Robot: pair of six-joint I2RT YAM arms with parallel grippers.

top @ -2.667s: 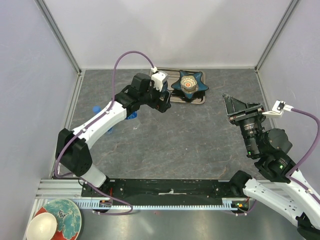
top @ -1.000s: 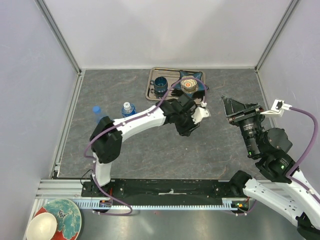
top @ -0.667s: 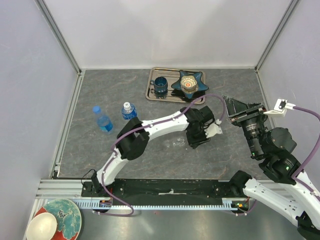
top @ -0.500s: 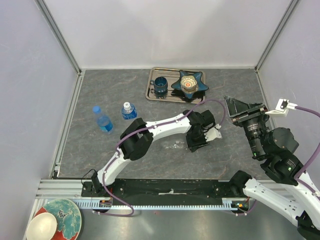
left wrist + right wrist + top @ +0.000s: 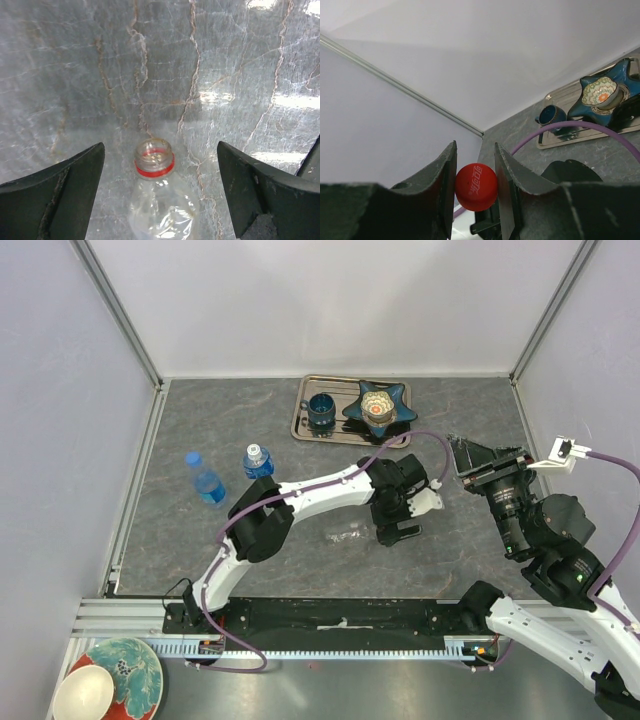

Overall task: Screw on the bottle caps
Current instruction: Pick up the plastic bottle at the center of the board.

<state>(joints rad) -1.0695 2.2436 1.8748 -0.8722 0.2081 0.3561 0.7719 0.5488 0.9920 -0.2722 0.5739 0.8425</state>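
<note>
Red bottle cap (image 5: 476,186) is waiting, pinched in the right gripper (image 5: 475,172).
Left gripper (image 5: 398,531) is coming down wide open around the uncapped bottle (image 5: 159,212), not yet holding it.

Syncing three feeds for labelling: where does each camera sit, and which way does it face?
Top external: above and behind the bases, looking down at the table; left arm and right arm show.
Left wrist: on the left arm, facing down at an uncapped bottle; open left gripper frames it.
Right wrist: on the right arm, facing across toward the tray; right gripper pinches the red cap.
Shared: top and right wrist both show tray and blue cup.
</note>
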